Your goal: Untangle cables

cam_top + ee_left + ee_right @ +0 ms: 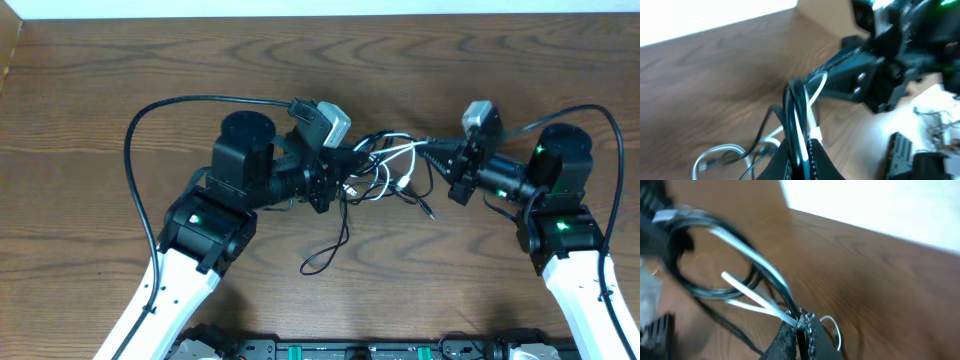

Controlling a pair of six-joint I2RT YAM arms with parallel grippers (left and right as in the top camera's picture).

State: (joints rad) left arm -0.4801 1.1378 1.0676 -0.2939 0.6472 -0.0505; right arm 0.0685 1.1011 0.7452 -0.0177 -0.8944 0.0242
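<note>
The cables (pixel 388 168), thin black cords and one white one, hang in a tangle between my two grippers at the middle of the table. My left gripper (pixel 345 162) grips their left side. In the left wrist view its jaws (pixel 802 152) are shut on a black and a white strand (pixel 796 117). My right gripper (pixel 437 152) pinches the right side, and the right wrist view shows it (pixel 801 325) shut on white (pixel 752 297) and black strands. A loose black cord (pixel 330 250) trails down onto the wood toward the front.
Thick black arm cables arc over the table at the left (pixel 140 130) and at the right (pixel 612 135). A black rail (pixel 360 350) runs along the front edge. The table's back edge (pixel 300 18) is near the top.
</note>
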